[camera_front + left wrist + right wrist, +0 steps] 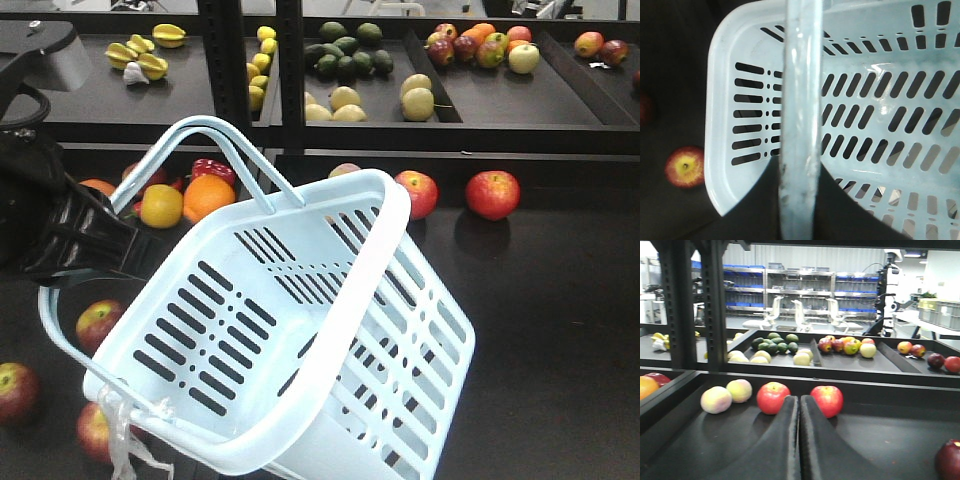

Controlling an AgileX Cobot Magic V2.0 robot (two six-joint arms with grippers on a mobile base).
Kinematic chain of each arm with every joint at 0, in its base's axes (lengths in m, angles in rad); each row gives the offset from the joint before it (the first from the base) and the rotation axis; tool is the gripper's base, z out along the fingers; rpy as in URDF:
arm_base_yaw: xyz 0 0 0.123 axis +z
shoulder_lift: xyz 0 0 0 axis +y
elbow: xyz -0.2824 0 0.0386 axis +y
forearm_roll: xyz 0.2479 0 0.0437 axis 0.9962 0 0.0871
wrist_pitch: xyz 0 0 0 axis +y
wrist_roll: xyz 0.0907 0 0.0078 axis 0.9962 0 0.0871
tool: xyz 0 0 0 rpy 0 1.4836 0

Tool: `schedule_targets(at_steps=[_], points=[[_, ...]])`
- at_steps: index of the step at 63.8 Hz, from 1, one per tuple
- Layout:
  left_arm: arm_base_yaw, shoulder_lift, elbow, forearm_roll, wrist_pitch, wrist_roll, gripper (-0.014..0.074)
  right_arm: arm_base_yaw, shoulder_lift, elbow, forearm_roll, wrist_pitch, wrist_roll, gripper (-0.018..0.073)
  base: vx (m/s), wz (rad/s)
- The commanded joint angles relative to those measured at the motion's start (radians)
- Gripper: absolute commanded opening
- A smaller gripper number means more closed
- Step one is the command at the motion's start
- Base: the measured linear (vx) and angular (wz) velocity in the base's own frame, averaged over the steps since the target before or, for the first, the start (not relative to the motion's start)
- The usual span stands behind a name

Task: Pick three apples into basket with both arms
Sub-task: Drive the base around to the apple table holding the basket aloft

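Left gripper (125, 240) has the pale blue basket (335, 340) hanging tilted by one hoop handle, jaws pinched on it as far as the wrist view lets me judge. Basket's empty. Right gripper (799, 401), jaws pressed together on nothing, points at the gap between two red apples (773, 397) on the black shelf (890, 440). It should spread wide, choose one apple and come in centred. Behind are avocados (775, 342), white chairs (800, 315) and racks (800, 282) of blue bins.
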Motion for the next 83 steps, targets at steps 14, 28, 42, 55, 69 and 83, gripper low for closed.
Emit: schedule_targets(at_steps=[14, 28, 42, 55, 69, 83], points=[[-0.006, -0.028, -0.029, -0.014, -0.042, -0.014, -0.0008, -0.004, -0.01, 0.014, -0.006, -0.077, -0.004, -0.0004, -0.08, 0.25], [-0.006, -0.028, -0.029, -0.014, -0.042, -0.014, -0.0008, -0.004, -0.01, 0.014, -0.006, -0.077, -0.004, -0.0004, -0.1, 0.37], [-0.006, -0.028, -0.029, -0.014, -0.042, -0.014, -0.0008, -0.004, -0.01, 0.014, -0.006, -0.077, -0.004, -0.0004, -0.12, 0.46], [-0.006, -0.028, -0.029, -0.014, -0.042, -0.014, -0.0008, -0.004, -0.01, 0.014, -0.006, -0.077, -0.004, -0.0004, -0.14, 0.5], [-0.006, -0.028, -0.029, -0.014, -0.042, -0.014, -0.0007, -0.004, -0.01, 0.014, -0.006, -0.077, -0.004, -0.0004, -0.15, 0.55], [-0.006, -0.028, -0.029, -0.014, -0.042, -0.014, -0.0007, -0.004, -0.01, 0.014, -0.006, -0.077, -0.004, -0.0004, -0.15, 0.59]])
